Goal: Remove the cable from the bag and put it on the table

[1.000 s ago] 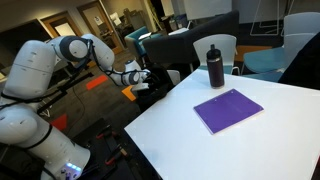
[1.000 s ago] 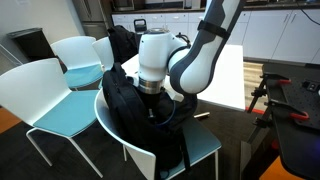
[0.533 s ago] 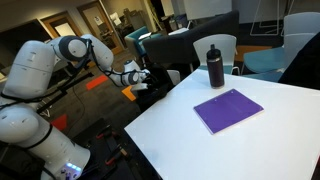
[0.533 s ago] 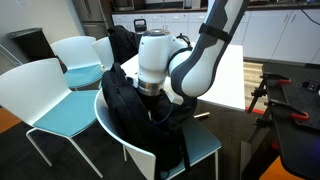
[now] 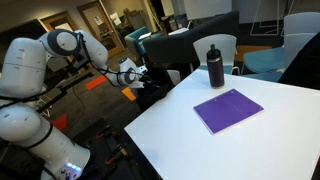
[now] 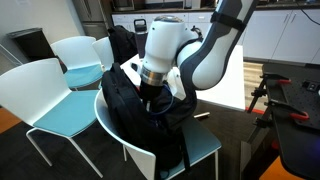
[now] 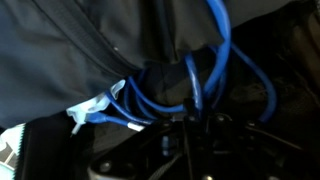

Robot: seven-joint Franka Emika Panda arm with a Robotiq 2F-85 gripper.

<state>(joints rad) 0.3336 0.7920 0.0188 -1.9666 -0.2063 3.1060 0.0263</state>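
Wrist view: blue cable (image 7: 215,70) loops sit inside the bag (image 7: 60,50), right at the hand (image 7: 190,128); most likely it grips the cable. In an exterior view, hand (image 6: 150,98) reaches into bag (image 6: 125,125) on chair (image 6: 205,148). In an exterior view, tabletop (image 5: 270,140) carries notebook (image 5: 228,110) and bottle (image 5: 215,65), no cable. Judged: lift-out and placing both remain.

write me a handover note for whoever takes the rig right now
Gripper: down in the open bag; jaws closed, most likely on the cable.
Cable: blue loops inside the bag, close to the gripper in the wrist view.
Bag: slumped on a chair beside the table.
Done: gripper at the cable.
Left: confirm the grip, lift the cable out, lay it on the table.
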